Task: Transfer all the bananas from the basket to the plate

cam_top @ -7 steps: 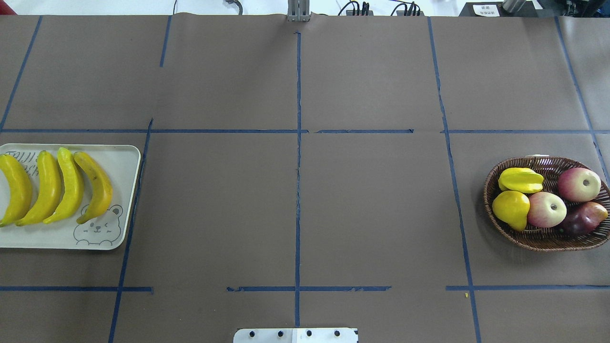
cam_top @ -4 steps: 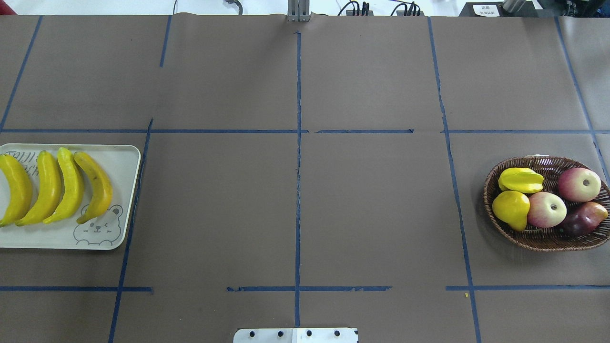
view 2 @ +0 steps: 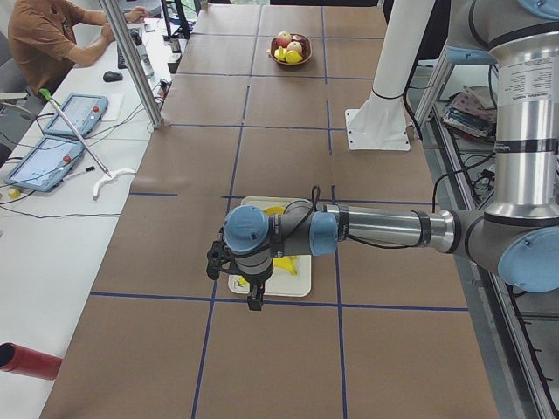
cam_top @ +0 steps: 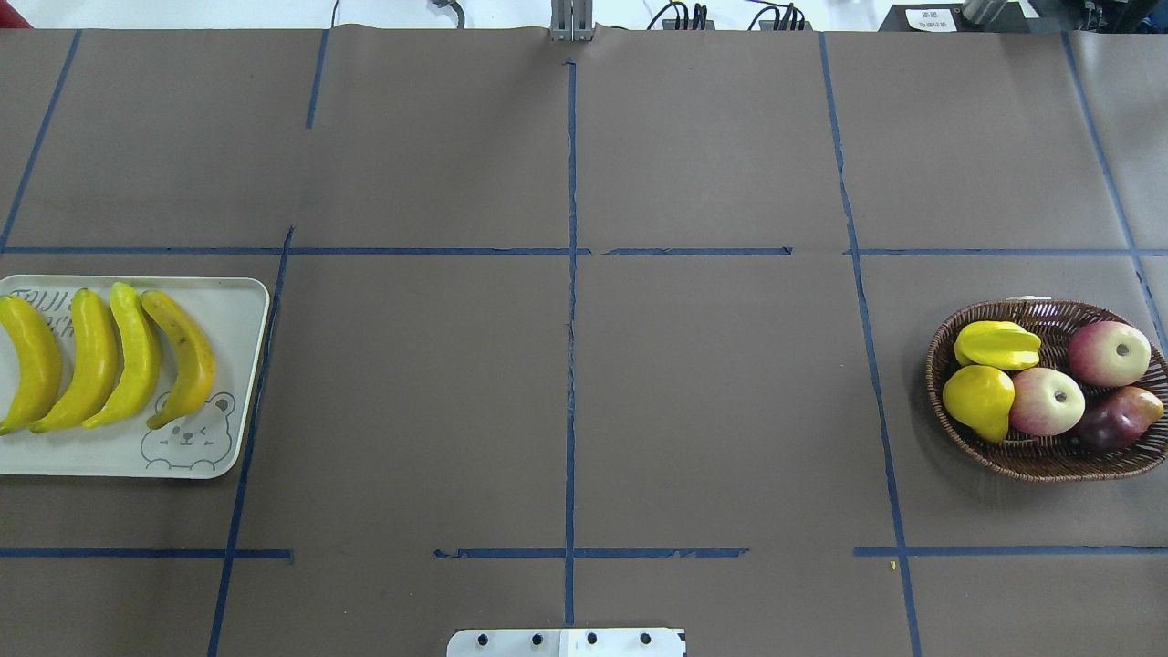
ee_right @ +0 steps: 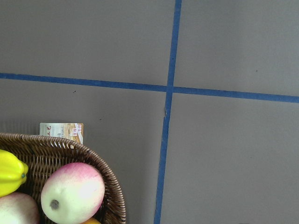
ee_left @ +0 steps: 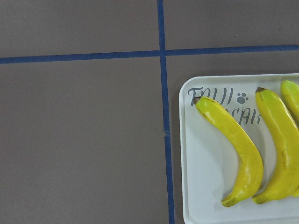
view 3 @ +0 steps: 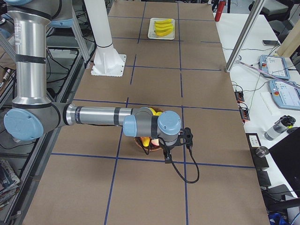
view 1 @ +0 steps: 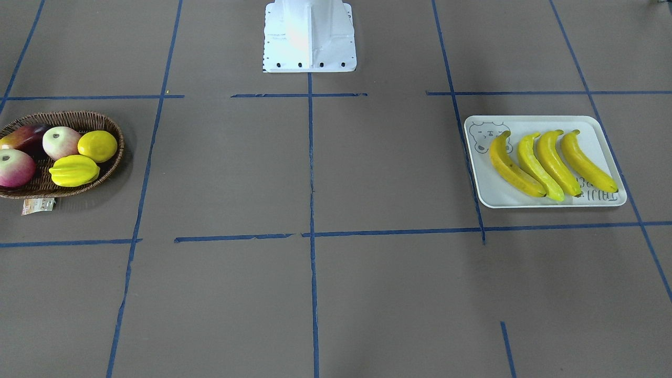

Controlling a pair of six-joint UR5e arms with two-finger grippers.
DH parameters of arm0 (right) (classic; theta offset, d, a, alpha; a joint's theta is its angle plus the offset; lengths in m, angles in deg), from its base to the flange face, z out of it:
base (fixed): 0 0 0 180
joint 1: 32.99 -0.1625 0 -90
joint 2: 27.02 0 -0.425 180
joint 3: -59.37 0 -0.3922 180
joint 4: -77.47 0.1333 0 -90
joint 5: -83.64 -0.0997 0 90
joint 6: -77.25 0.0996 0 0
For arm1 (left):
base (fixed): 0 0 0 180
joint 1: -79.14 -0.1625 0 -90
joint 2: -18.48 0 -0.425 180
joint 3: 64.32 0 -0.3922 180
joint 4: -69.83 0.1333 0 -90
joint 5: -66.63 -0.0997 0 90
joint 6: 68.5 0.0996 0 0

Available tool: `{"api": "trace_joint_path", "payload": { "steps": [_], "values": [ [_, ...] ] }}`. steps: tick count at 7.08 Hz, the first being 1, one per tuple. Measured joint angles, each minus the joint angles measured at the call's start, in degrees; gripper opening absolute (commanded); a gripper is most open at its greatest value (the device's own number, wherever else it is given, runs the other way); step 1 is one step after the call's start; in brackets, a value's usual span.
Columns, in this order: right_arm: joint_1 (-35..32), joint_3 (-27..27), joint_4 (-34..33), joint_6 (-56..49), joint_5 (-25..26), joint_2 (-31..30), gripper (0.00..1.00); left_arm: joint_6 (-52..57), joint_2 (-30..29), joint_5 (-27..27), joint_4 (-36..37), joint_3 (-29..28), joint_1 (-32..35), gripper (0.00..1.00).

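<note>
four bananas (cam_top: 139, 356) lie side by side on plate (cam_top: 239, 315); basket (cam_top: 1058, 313) holds none
left gripper (view 2: 254, 298) hangs nearest, over the plate's edge; cannot tell how wide it is

Four bananas (cam_top: 141, 356) are counted; one plate (cam_top: 233, 310) and one basket (cam_top: 1049, 467) are counted; five other fruits are counted in all; of these, two are pink-and-white apples (cam_top: 1047, 401), one is a starfruit (cam_top: 997, 345), one is a lemon (cam_top: 978, 400), and one is a dark red fruit (cam_top: 1109, 424); one paper tag (view 1: 38, 206) is counted.
</note>
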Motion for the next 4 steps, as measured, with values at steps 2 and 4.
{"api": "trace_joint_path", "payload": {
  "steps": [2,4],
  "values": [
    [0.0,0.0,0.2,0.2,0.1,-0.1,1.00,0.0,0.0,0.0,-0.4,-0.6,-0.1,1.00],
    [-0.1,-0.1,0.4,0.2,0.1,-0.3,1.00,0.0,-0.1,0.0,-0.5,-0.7,-0.1,1.00]
  ]
}}
